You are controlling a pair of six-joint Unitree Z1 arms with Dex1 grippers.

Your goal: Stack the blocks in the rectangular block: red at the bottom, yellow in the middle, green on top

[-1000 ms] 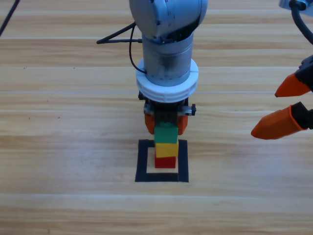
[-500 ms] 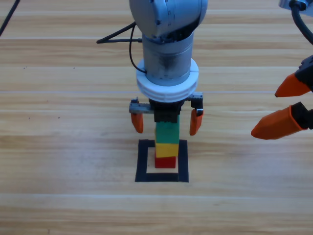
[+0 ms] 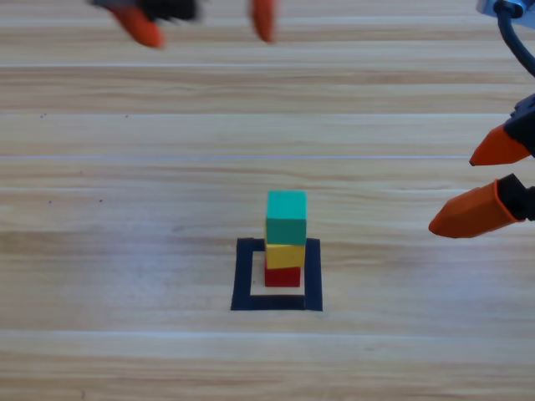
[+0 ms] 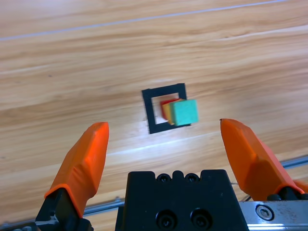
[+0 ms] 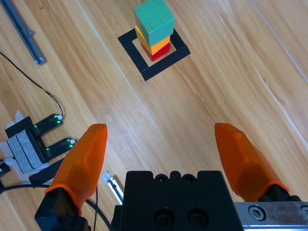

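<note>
We see the wooden tabletop (image 3: 100, 251) first, then the left end effector (image 3: 201, 21) high at the far edge, jaws wide and empty; the right end effector (image 3: 493, 180) waits at the right side, open, empty. The tape rectangle (image 3: 244, 276) holds the stack: red cube (image 3: 282, 276) under yellow cube (image 3: 285, 255) under green cube (image 3: 286, 216). We judge the cubes light, rigid, tippable; grip opposite flat faces.
</note>
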